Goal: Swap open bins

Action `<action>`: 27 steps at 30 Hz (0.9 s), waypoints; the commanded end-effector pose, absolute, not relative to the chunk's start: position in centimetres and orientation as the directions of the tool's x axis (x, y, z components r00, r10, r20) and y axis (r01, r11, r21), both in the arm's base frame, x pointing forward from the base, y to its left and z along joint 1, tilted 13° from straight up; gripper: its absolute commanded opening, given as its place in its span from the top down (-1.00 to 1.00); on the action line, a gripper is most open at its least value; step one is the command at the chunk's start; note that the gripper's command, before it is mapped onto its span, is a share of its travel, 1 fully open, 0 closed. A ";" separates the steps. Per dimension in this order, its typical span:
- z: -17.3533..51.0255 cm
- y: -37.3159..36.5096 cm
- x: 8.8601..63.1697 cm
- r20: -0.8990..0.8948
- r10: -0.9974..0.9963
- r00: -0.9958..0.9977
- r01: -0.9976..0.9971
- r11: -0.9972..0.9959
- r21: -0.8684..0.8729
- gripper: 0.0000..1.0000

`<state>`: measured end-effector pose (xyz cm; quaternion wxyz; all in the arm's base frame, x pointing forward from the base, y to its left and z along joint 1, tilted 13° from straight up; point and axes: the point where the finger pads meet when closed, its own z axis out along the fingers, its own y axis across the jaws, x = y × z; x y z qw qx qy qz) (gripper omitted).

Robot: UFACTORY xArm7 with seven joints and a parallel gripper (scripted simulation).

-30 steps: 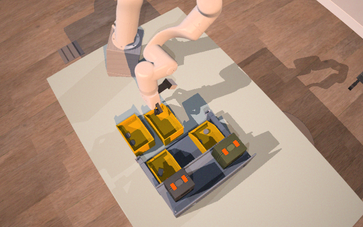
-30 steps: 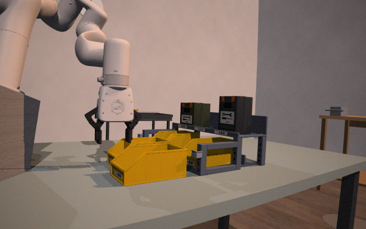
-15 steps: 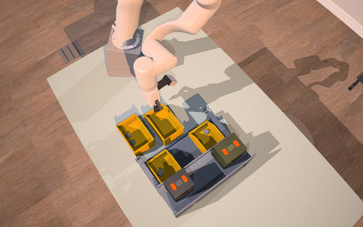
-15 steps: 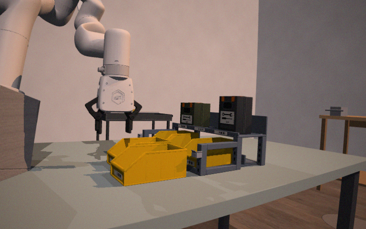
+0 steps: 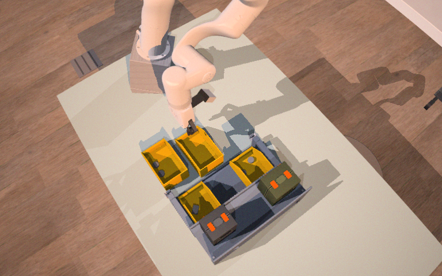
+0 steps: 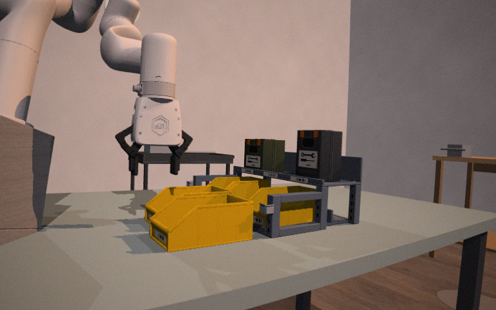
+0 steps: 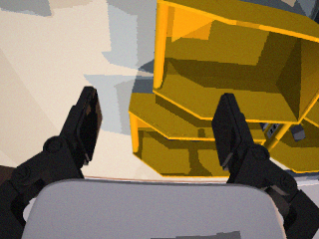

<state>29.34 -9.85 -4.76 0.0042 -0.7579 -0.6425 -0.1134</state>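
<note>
"Where is the empty bin to be found?"

"The empty open bin [image 5: 203, 156] [image 6: 175, 192] [image 7: 224, 55] is seen on the table top [image 5: 326, 227] [image 6: 227, 270], standing on its base just in front of the shelf [image 5: 265, 149] [image 6: 321, 208]. It has been taken out of its place."

"And the bin with parts?"

"The bin with parts [image 5: 171, 163] [image 6: 208, 223] [image 7: 171, 154] is stood beside it, also in front of the shelf, with dark parts lying in it. It has not been put in."

"What is shown on the shelf itself?"

"Two yellow bins are held there, one near each end: one bin [image 5: 198, 196] [image 6: 298, 215] and another [image 5: 252, 165] [image 6: 245, 188]. Between them the shelf's floor is shown. On the upper board a dark toolbox [image 5: 218, 224] [image 6: 318, 157] and a green toolbox [image 5: 279, 181] [image 6: 263, 155] are carried."

"And the claw?"

"The gripper [image 5: 191, 127] [image 6: 154, 173] [image 7: 158, 105] is spread wide, with nothing gripped. It is held in front of the shelf, above the open front end of the empty bin; neither bin is touched."
</note>
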 end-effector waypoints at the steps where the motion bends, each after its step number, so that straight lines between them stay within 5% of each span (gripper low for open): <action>1: -4.6 -9.9 29.4 0.177 0.973 0.150 0.974 -0.176 0.141 -0.89; 2: -4.6 -9.9 29.4 0.177 0.973 0.150 0.974 -0.176 0.141 -0.89; 3: -4.6 -9.9 29.4 0.177 0.973 0.150 0.974 -0.176 0.141 1.00; 27: -4.6 -9.9 29.4 0.177 0.973 0.150 0.974 -0.176 0.141 1.00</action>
